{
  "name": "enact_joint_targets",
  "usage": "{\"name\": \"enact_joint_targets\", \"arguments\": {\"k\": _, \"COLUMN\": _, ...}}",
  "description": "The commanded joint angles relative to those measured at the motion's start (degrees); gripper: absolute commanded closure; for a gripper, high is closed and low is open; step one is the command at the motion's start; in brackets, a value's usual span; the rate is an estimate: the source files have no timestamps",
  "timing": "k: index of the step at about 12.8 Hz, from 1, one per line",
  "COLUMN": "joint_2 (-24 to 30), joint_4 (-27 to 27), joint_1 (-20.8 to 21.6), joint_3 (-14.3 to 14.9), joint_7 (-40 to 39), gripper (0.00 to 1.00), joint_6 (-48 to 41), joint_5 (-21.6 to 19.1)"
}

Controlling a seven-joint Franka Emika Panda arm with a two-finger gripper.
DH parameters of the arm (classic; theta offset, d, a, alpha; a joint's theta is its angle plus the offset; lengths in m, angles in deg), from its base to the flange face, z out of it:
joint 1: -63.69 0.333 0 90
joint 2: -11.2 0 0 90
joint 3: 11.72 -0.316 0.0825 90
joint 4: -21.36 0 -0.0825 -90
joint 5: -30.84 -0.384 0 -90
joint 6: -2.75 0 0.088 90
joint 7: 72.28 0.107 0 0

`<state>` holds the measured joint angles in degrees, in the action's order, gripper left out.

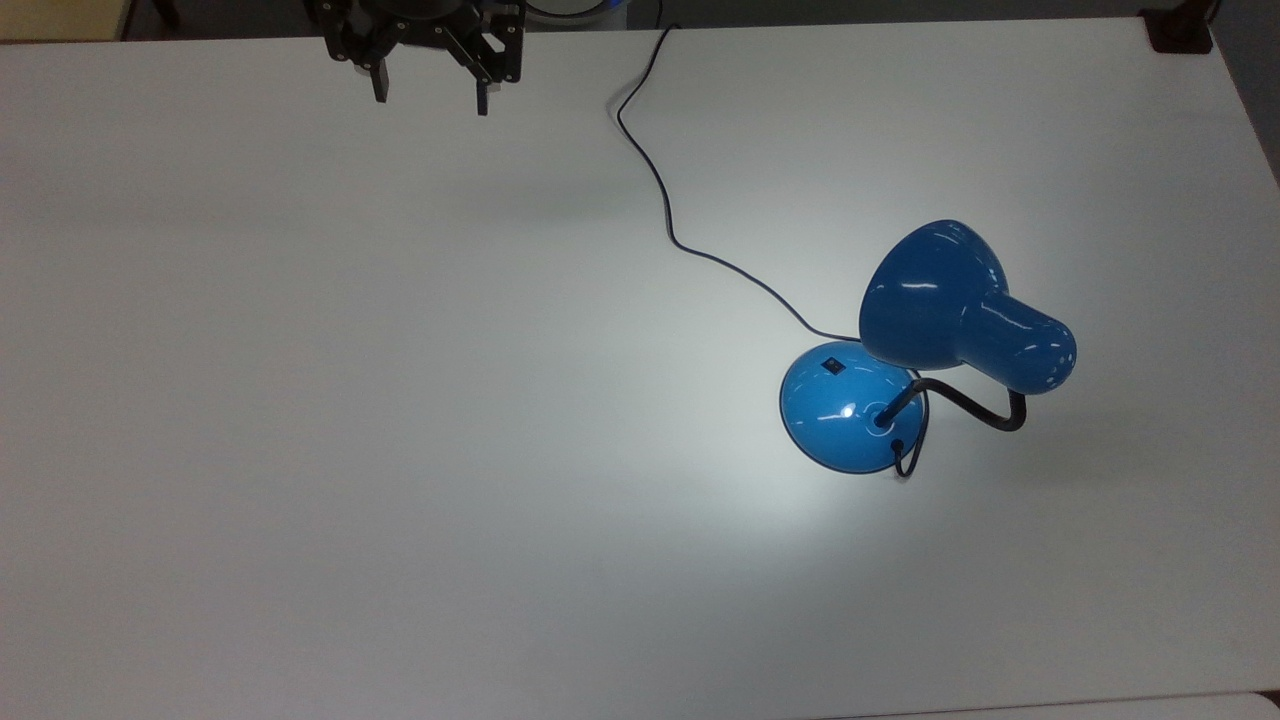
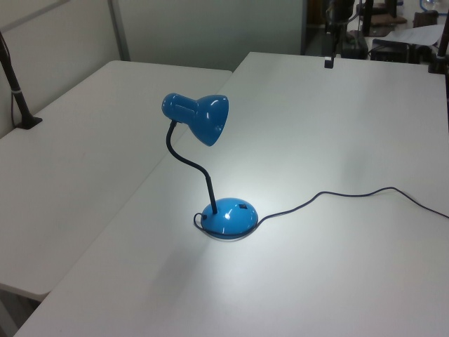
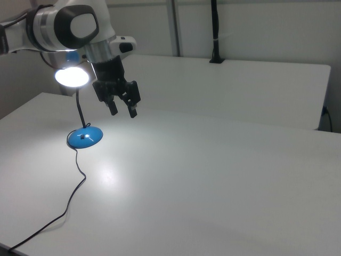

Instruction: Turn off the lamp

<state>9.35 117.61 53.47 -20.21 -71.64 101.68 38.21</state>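
Up top, your gripper (image 1: 428,105) is cut by the top view's upper edge: you get the black linkage and two fingers (image 1: 380,93) spread apart over the white table (image 1: 300,400), nothing between them, well apart from the lamp (image 1: 940,340). In the right view the gripper (image 3: 123,111) hangs in the air with the same spread, holding nothing; the white arm (image 3: 69,26) runs off the right view's upper left corner. In the left view you have what is probably the gripper (image 2: 328,60) far off at the top edge, too small and dark to read. One lamp: it stands on the table toward the top view's lower right, glossy blue, lit, with a bright pool on the tabletop around its base (image 1: 835,410). One small black switch (image 1: 832,366) sits on the dome of the base, on the side toward the top view's top; which way it is tipped cannot be made out. The shade (image 1: 925,295) overhangs the base and hides part of it in the top view. One black gooseneck (image 2: 189,165) rises from the base and bends to the shade. One thin black cord (image 1: 660,200) snakes from the base to the table's far edge, where it is lost. In the right view the glowing shade (image 3: 72,76) sits just beside the arm, the bulb washed out. One second table (image 2: 77,154) adjoins in the left view, with a black post (image 2: 17,91) clamped on it. No writing or brand can be read anywhere.
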Motion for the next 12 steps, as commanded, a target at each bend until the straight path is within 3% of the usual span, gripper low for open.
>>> {"name": "enact_joint_targets", "arguments": {"k": 1, "joint_2": 0.00, "joint_4": 0.08, "joint_1": 0.73, "joint_3": 0.14, "joint_7": -0.02, "gripper": 0.93, "joint_6": -1.28, "joint_5": 0.36}}
{"name": "enact_joint_targets", "arguments": {"k": 2, "joint_2": 0.00, "joint_4": 0.09, "joint_1": 0.73, "joint_3": 0.14, "joint_7": -0.02, "gripper": 1.00, "joint_6": -1.28, "joint_5": 0.36}}
{"name": "enact_joint_targets", "arguments": {"k": 9, "joint_2": -0.87, "joint_4": 0.17, "joint_1": 0.99, "joint_3": -0.12, "joint_7": -5.63, "gripper": 1.00, "joint_6": -0.84, "joint_5": -1.12}}
{"name": "enact_joint_targets", "arguments": {"k": 12, "joint_2": -1.23, "joint_4": 1.66, "joint_1": 3.09, "joint_3": -0.48, "joint_7": -6.00, "gripper": 1.00, "joint_6": 2.04, "joint_5": -1.31}}
